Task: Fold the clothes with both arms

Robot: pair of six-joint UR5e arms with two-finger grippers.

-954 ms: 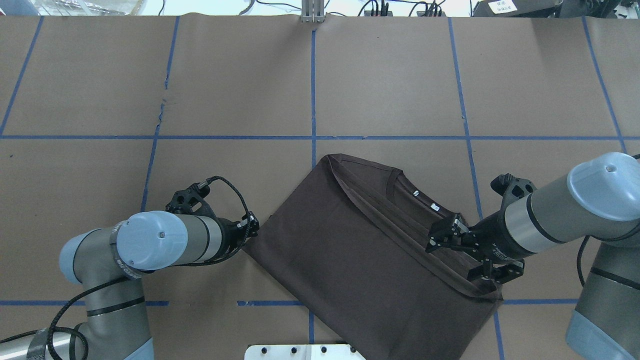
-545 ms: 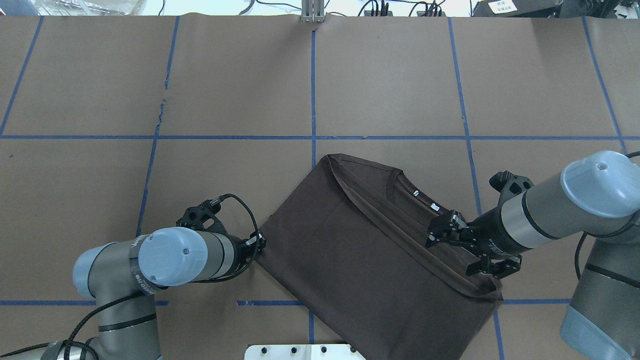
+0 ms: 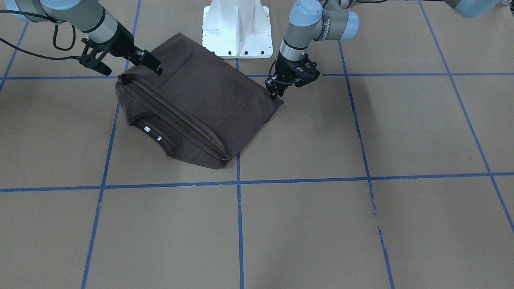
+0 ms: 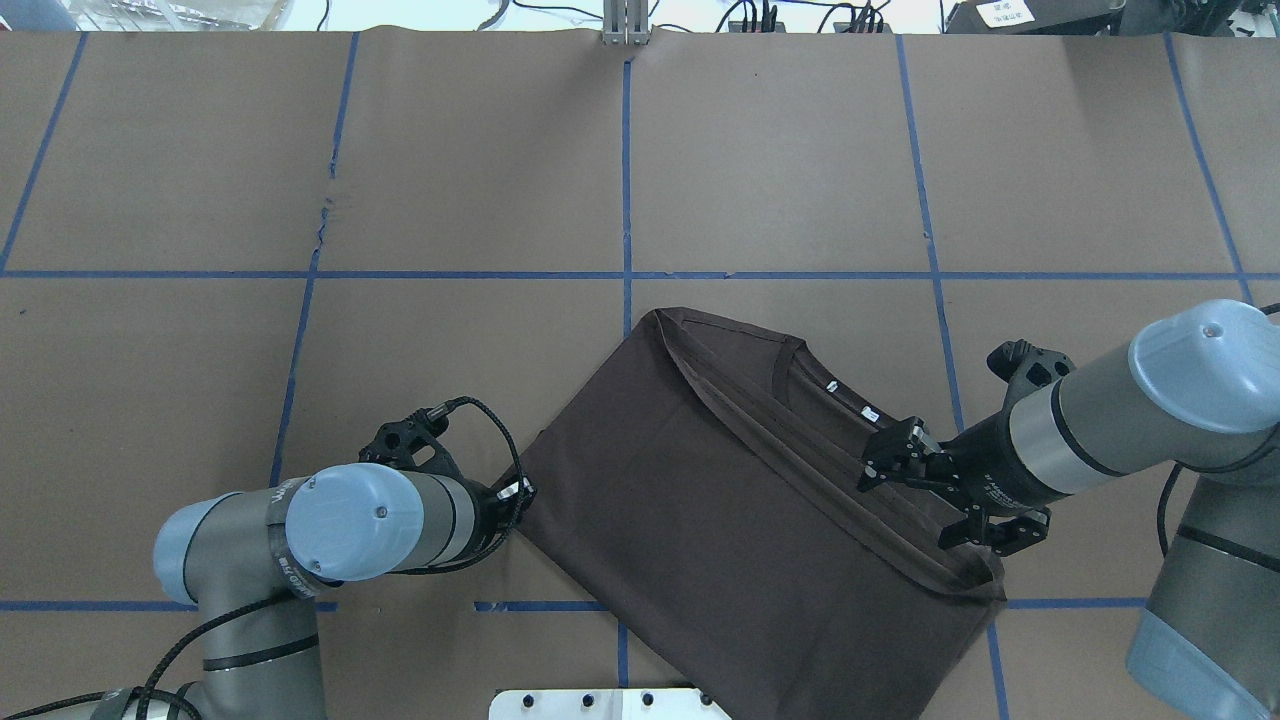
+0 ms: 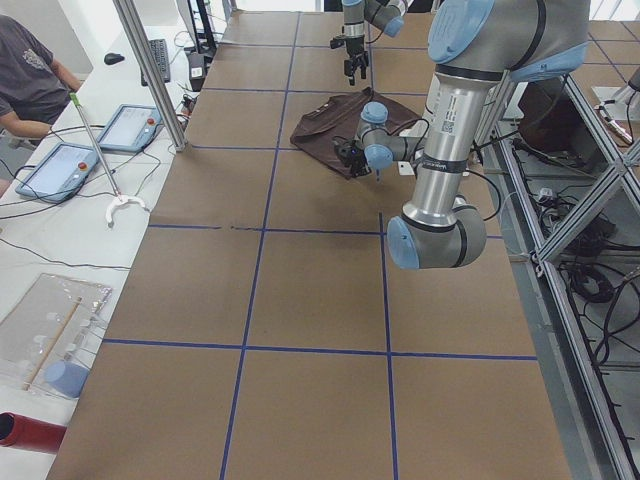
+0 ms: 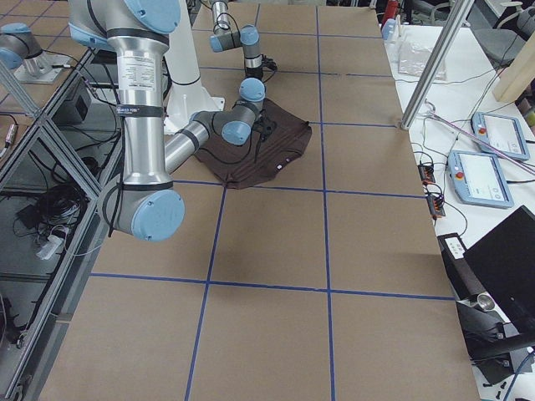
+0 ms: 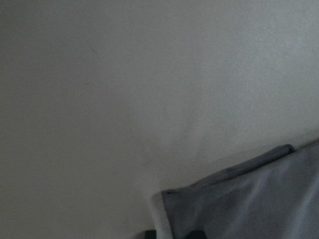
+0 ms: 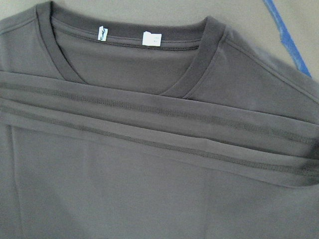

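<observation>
Overhead exterior view: the T-shirt (image 4: 700, 520), dark brown, lies flat and folded on the table (image 4: 450, 150). One corner is just beside the white pedestal base (image 4: 600, 703), and the body slants away from that base towards the robot's right. Stitched bands of cloth are folded across the chest below the ribbed collar (image 8: 209, 55). Two small white neck labels (image 8: 149, 39) show inside it.

The right gripper (image 4: 905, 512) has its jaws spread wide over the folded bands, at the shirt edge far from the base on the robot's right. No cloth shows between its fingers.

The left gripper (image 4: 520, 492) sits low at the shirt corner on the robot's left of the base, fingertips at the cloth edge. The left wrist view shows that corner close up but blurred. Its jaws are partly open and closing, but I cannot tell whether it grips the cloth.

The table covering is brown paper, marked in squares by blue tape lines (image 4: 626, 150). One line has a ragged break (image 4: 325, 210) well beyond the base.

In the exterior left view, a seated person (image 5: 30, 70) and two tablets (image 5: 60, 168) are across the table from the base.
</observation>
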